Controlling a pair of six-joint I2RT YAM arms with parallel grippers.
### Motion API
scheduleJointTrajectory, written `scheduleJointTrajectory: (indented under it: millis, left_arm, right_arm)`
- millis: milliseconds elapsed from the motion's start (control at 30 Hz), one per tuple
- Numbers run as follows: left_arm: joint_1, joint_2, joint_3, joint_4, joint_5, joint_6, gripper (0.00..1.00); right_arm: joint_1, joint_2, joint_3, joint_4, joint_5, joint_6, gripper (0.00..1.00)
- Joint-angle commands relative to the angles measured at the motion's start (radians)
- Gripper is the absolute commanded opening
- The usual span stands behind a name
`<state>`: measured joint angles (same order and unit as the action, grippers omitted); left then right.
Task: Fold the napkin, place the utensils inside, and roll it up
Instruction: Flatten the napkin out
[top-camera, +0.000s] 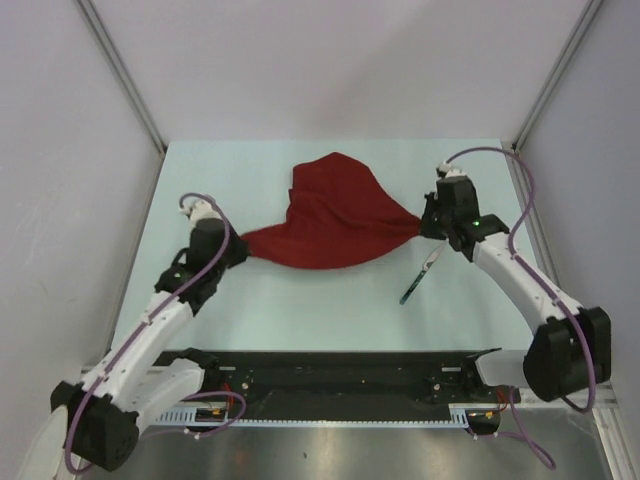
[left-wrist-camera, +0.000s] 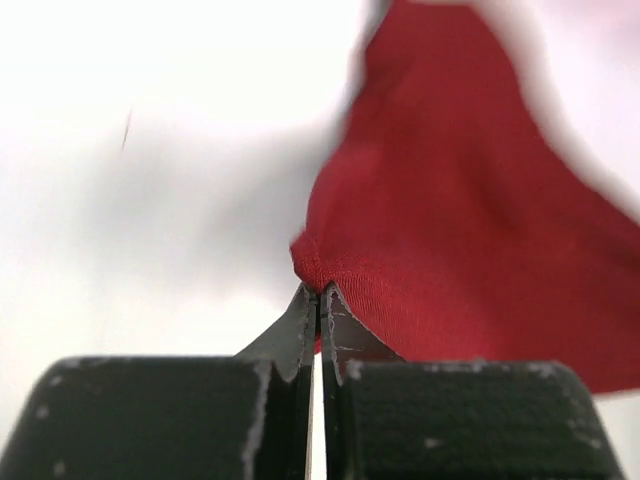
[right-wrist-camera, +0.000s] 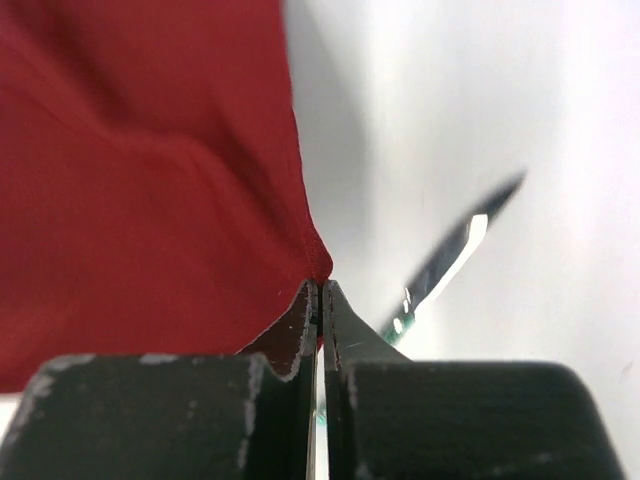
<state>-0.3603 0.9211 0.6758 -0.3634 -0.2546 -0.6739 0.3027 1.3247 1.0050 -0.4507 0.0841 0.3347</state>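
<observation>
Closest to my bases, on the pale green bench (top-camera: 300, 325), lies a slim utensil with a dark handle and a silvery metal end (top-camera: 420, 276). It rests slantwise just on the near side of my right gripper (top-camera: 432, 230). Its dark end points back toward my bases and to the left, and its silvery end lies close beside the fingers. In the right wrist view the utensil (right-wrist-camera: 447, 262) sits just right of the fingertips, apart from the cloth. I cannot tell whether it is one piece or several lying together.

A little farther out, both grippers are clenched on fabric. The right one pinches the right corner of the dark red cloth napkin (top-camera: 335, 218), and my left gripper (top-camera: 236, 250) pinches the left corner, jaws pressed together on a small tuck. The napkin is drawn between them, so its long axis runs left to right across the bench. Its loose bulk spreads away from me to a rumpled far corner.

As I judge it, the cloth has to be lifted and spread out, with both pinched corners held wide apart. The utensil is on the near side, so my right arm is the nearer one to fetch it afterwards.
</observation>
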Motion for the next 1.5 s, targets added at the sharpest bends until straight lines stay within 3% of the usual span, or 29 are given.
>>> scheduleJointTrajectory:
  millis: [0,367,600,700,867,1067,1167,1267,1300,1333,1400,1433,1467]
  left_arm:
    - [0.047,-0.067,0.255,-0.04,-0.043,0.115,0.0]
    - [0.121,-0.126,0.835,-0.137,-0.063,0.272,0.0]
    - [0.119,-0.151,1.065,-0.226,-0.078,0.339,0.0]
    - [0.121,-0.145,1.073,-0.236,-0.063,0.333,0.0]
    - [0.121,-0.09,0.895,-0.154,-0.098,0.333,0.0]
    - [0.208,0.079,0.67,0.013,-0.016,0.294,0.0]
    - [0.286,0.264,0.63,0.093,0.089,0.275,0.0]
    - [0.345,0.561,0.724,0.115,0.242,0.246,0.0]
    - [0.353,0.638,0.769,0.109,0.274,0.219,0.06]
    - [0.357,0.789,0.851,0.113,0.337,0.202,0.29]
    - [0.386,0.91,0.936,0.127,0.386,0.157,0.62]
    - [0.391,1.005,1.025,0.092,0.394,0.149,0.75]
    - [0.391,1.031,1.062,0.068,0.388,0.148,0.77]
  right_arm:
    - [0.035,-0.163,0.191,-0.028,0.084,-0.068,0.0]
    - [0.338,-0.37,0.61,-0.019,0.388,-0.255,0.0]
    - [0.434,-0.387,0.773,-0.008,0.358,-0.296,0.0]
    - [0.434,-0.369,0.77,0.023,0.322,-0.284,0.0]
    - [0.409,-0.273,0.678,0.086,0.388,-0.286,0.0]
    - [0.096,-0.073,0.52,0.187,0.123,-0.129,0.0]
    - [0.015,0.13,0.512,0.285,0.036,-0.115,0.0]
    - [-0.051,0.422,0.601,0.349,-0.055,-0.108,0.0]
    - [-0.065,0.5,0.706,0.349,-0.12,-0.099,0.0]
    - [-0.079,0.681,0.786,0.334,-0.153,-0.089,0.04]
    - [-0.122,0.85,1.032,0.29,-0.304,-0.047,0.35]
    - [-0.131,0.917,1.111,0.224,-0.346,-0.024,0.57]
    - [-0.145,1.015,1.174,0.193,-0.38,-0.011,0.61]
